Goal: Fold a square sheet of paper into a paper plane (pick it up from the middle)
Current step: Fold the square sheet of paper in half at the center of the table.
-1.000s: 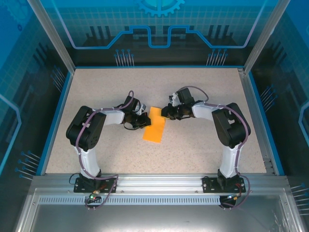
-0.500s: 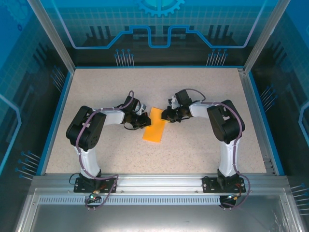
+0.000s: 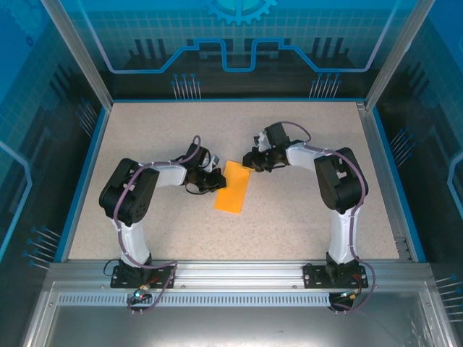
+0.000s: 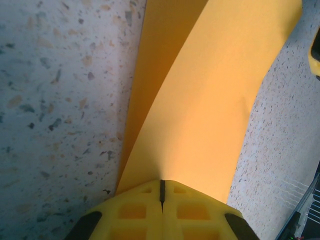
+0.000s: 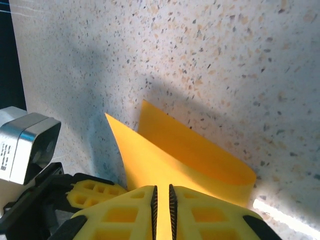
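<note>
The left gripper [image 4: 161, 189] has its yellow jaws pressed fully together. The sheet of paper [image 4: 200, 110] comes straight out of the line where they meet, so this gripper is pinching the sheet at its edge. From there the sheet runs away in two layers: a wide upper layer that rises a little, and a narrower strip under it that shows along its left side. The right gripper [image 5: 161, 195] has its jaws almost together, with only a thin slit between them. Orange paper shows through this slit, but the gripper is not pinching the sheet. In front of this gripper the sheet is bent over on itself, with a rounded fold at the right that is not pressed flat, and two pointed corners at the far end. Seen from above, the left gripper [image 3: 214, 181] holds the left long side of the sheet of paper [image 3: 232, 186], and the right gripper [image 3: 249, 164] is at its far right corner. The sheet looks there like a long rectangle, lying slanted about in the middle of the speckled table [image 3: 289, 224], between the two arms.
</note>
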You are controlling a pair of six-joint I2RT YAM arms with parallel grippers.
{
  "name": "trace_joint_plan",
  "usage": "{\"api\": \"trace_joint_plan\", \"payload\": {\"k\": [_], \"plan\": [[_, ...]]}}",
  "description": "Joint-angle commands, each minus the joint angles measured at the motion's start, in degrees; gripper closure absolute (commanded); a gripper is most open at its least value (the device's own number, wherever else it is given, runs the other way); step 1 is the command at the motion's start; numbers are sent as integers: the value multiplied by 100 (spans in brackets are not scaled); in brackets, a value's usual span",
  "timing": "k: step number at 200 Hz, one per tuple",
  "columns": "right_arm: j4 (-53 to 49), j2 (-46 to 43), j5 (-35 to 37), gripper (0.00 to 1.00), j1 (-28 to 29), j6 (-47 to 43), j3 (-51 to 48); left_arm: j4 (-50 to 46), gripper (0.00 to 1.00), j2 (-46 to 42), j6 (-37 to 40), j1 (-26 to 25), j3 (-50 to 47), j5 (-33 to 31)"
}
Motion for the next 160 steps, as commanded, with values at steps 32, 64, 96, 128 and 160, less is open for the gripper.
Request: {"api": "trace_joint_plan", "payload": {"k": [32, 64, 96, 128, 160], "plan": [[-326, 501, 134, 83, -58, -112, 74, -519, 100, 195, 221, -49, -51, -112], [-490, 381, 60, 82, -67, -120, 243, -530, 100, 204, 234, -47, -46, -129], [-540, 159, -72, 82, -204, -105, 447, -565, 100, 173, 247, -48, -46, -124], [-471, 288, -236, 82, -277, -42, 489, -577, 100, 169, 243, -49, -20, -115], [-365, 447, -208, 83, -253, 27, 363, -584, 100, 168, 247, -49, -20, -111]]}}
